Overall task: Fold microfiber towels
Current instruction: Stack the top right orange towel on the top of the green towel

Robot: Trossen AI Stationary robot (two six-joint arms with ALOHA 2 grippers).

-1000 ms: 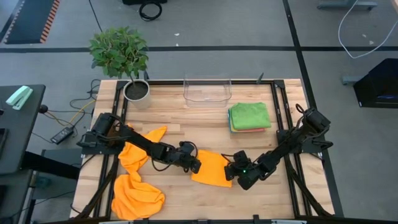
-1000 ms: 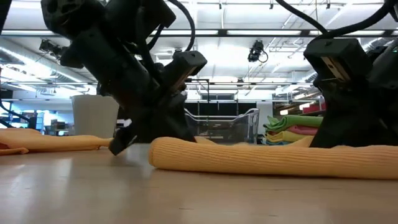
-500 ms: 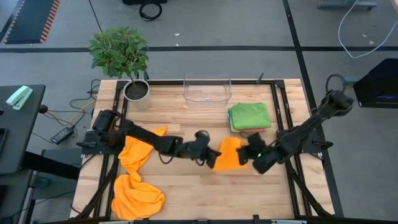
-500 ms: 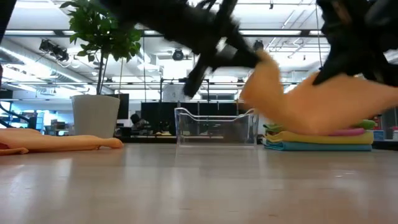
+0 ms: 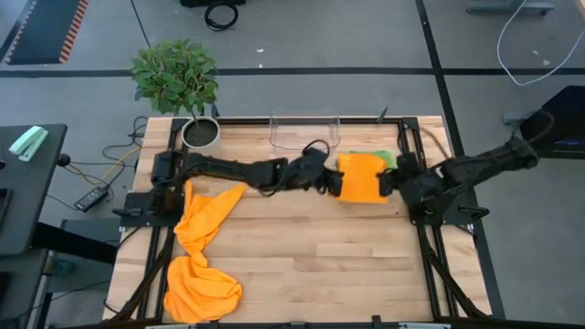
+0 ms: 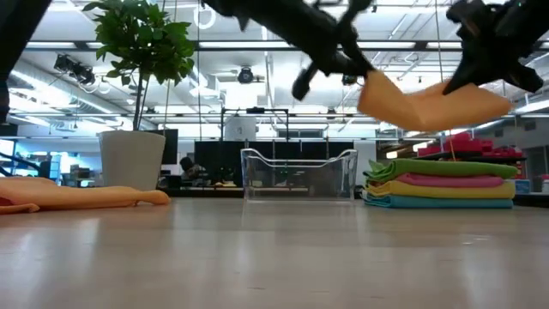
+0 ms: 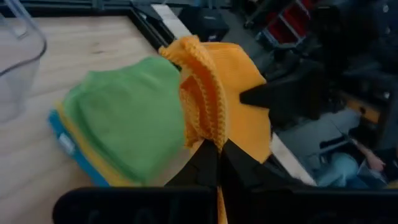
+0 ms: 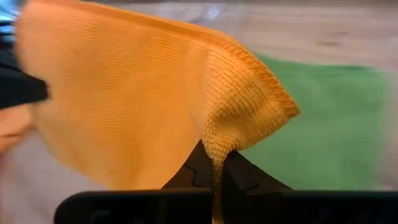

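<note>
One ribbed, folded orange towel (image 5: 361,177) aloft

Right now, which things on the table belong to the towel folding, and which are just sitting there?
Part of the job:
- folded orange towel, held up between left gripper and right gripper
- stack of folded towels, green on top
- loose orange towels

Just lying about:
- clear bin
- potted plant
</note>
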